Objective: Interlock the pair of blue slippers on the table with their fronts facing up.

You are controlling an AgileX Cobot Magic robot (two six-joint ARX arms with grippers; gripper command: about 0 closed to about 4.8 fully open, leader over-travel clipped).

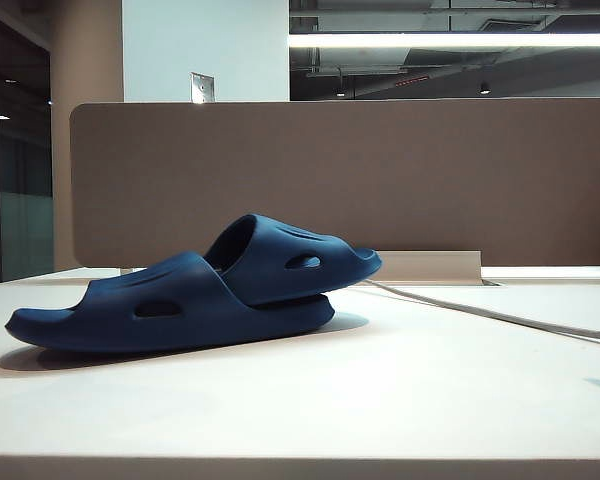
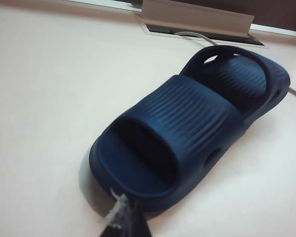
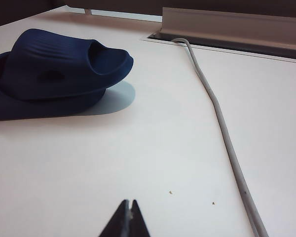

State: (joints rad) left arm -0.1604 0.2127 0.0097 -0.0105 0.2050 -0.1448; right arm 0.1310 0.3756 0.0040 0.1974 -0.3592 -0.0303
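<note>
Slippers: the pair of blue slippers (image 1: 195,290) sits already nested on the table (image 1: 380,400), left of centre in the exterior view, straps up. One slipper is pushed under the other's strap, and its far end rides up off the surface.
Feel: moulded foam, so I'd judge them light, a bit springy and matte enough not to slide out of a pinch. Nothing fragile here.
Where to grab: the ridged strap (image 2: 197,118) or the thick sole edge looks the best bet. The oval side hole (image 1: 158,309) would also give a fingertip purchase.
Heading: the long axis runs roughly left to right in the exterior view, tilting a little away from the camera toward the right. The lower slipper's open end points left and the upper one juts out to the right.
Left gripper: the left gripper (image 2: 123,215) hangs just off the near end of the lower slipper, fingers pressed together, holding nothing.
Right gripper: the right gripper (image 3: 128,210) is over bare table, well apart from the pair, tips closed and empty.
Nearby: a grey cable (image 3: 222,123) trails across the table from a slot by the brown partition (image 1: 380,180).
</note>
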